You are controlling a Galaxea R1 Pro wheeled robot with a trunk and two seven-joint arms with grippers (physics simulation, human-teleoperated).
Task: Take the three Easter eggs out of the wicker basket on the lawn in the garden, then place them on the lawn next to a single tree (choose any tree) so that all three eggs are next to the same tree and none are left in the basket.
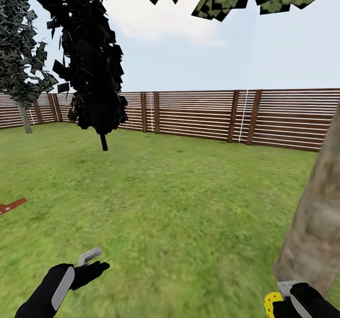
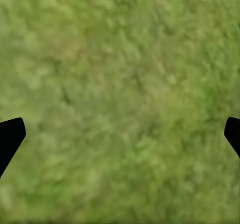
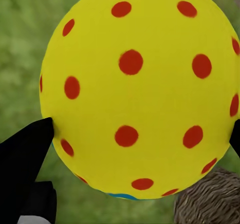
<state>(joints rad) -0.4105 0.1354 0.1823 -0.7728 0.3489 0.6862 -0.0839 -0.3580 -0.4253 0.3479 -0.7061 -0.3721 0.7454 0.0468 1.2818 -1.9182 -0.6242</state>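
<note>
Closest in, the right tool point(image 1: 279, 304) sits low at the foot of the tree point(image 1: 314, 223), its black fingers point(image 3: 25, 156) pressed against either side of a yellow Easter egg point(image 3: 137, 89) dotted with red. I'd judge it is held there because this trunk is the chosen spot and the egg is about to be set down. In the right wrist view a patch of brown woven or bark-like texture point(image 3: 212, 201) shows just past the egg; I cannot tell which it is. On the far side from the tree, the left tool point(image 1: 92, 261) hangs spread wide with nothing in it over the lawn point(image 1: 179, 205), likely idle. Farther from the tree stands a thin black-leaved tree point(image 1: 92, 72), then the slatted fence point(image 1: 198, 112).
</note>
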